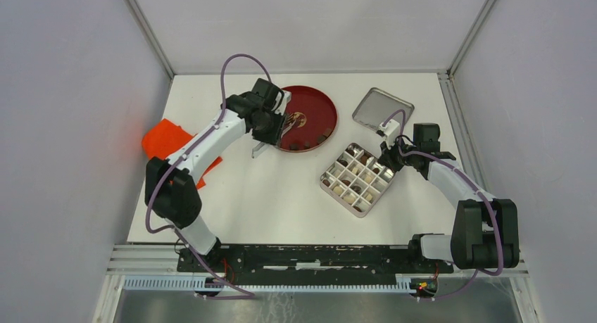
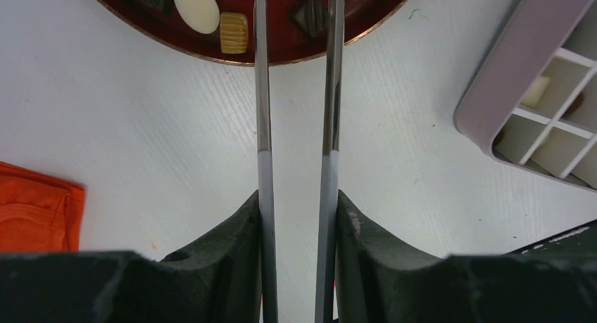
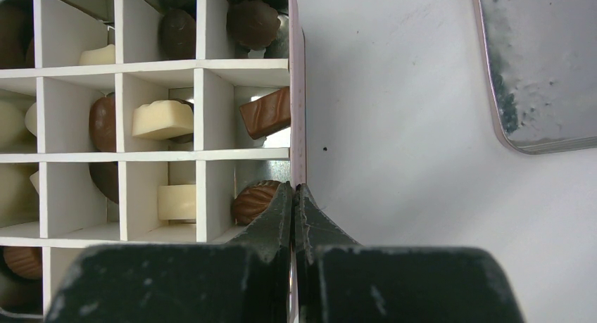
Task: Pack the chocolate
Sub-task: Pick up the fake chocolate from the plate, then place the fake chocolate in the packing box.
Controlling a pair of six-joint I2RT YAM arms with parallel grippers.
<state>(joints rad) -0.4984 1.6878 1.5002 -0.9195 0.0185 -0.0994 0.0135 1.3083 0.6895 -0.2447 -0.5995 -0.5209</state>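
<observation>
Many cells of the divided tin [image 1: 357, 179] hold chocolates [image 3: 162, 119]; several wait on the far red plate [image 1: 313, 105]. The left gripper [image 2: 299, 203] clamps metal tweezers [image 2: 262, 112], their tips apart; the right gripper [image 3: 294, 203] pinches the tin's rim.

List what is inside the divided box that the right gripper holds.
The divided box holds chocolates in white cells: a cream piece, a dark round one, a tilted brown bar. The right gripper, pinching its wall, hides the nearest cells.

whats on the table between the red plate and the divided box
Nothing: the stretch of white table between the red plate and the divided box is bare, as the top view shows.
</observation>
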